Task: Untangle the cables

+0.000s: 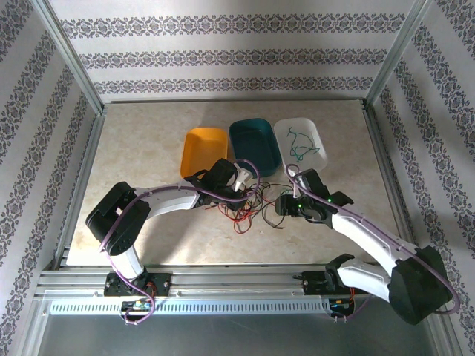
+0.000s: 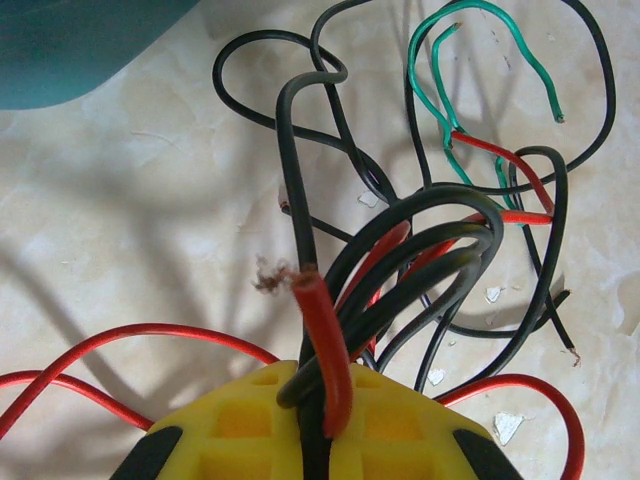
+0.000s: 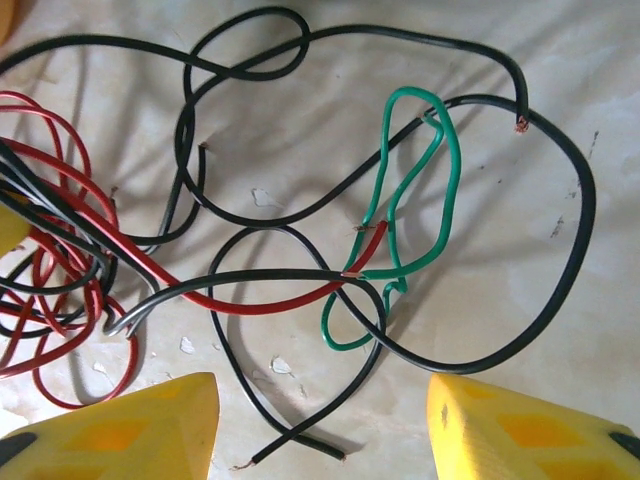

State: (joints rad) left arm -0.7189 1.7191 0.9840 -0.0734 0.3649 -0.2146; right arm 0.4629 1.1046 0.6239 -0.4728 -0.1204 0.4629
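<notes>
Several cables (image 2: 322, 345), pinched in left fingers (image 2: 240, 432)

Walls (image 1: 223, 55) on 3 sides: white wallpaper w/ dark floral bands. Beige marbled surface (image 1: 148, 148), alu frame posts (image 1: 70, 55) at corners, soft even light.

We see the cables (image 1: 249, 204) tangled in loose curly loops on the table (image 1: 141, 156): red ones bunched together, black ones sprawling, a green cable (image 3: 408, 178) folded among them
</notes>
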